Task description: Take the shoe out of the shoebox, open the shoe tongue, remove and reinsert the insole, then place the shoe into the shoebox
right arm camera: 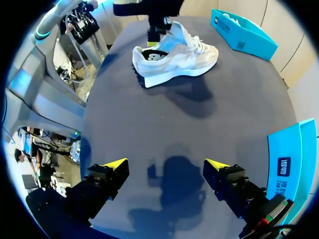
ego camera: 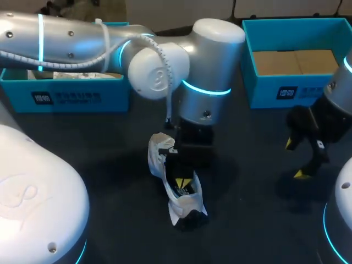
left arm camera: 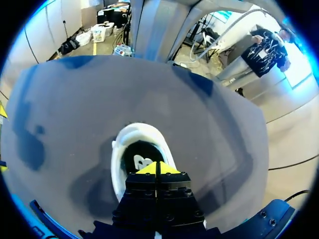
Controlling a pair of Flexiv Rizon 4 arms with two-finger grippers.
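A white sneaker point(ego camera: 187, 201) lies on the dark table near the middle, its opening facing up. My left gripper point(ego camera: 184, 180) points down into that opening, shut, with its yellow tips together over the dark insole point(left arm camera: 141, 160). The left wrist view shows the shoe's white collar point(left arm camera: 118, 162) curving around the tips point(left arm camera: 158, 168); I cannot see anything pinched between them. In the right wrist view the sneaker point(right arm camera: 184, 59) lies on its sole far ahead, with the left gripper point(right arm camera: 152, 42) at its heel end. My right gripper point(ego camera: 294, 159) hangs open and empty point(right arm camera: 167, 163) over bare table at the right.
Two teal shoebox halves stand at the back: one at the left point(ego camera: 71, 96) with white paper in it, one at the right point(ego camera: 297, 91) with brown card inside. The right wrist view shows one box point(right arm camera: 244, 32) beyond the shoe and one point(right arm camera: 291, 164) beside the right gripper.
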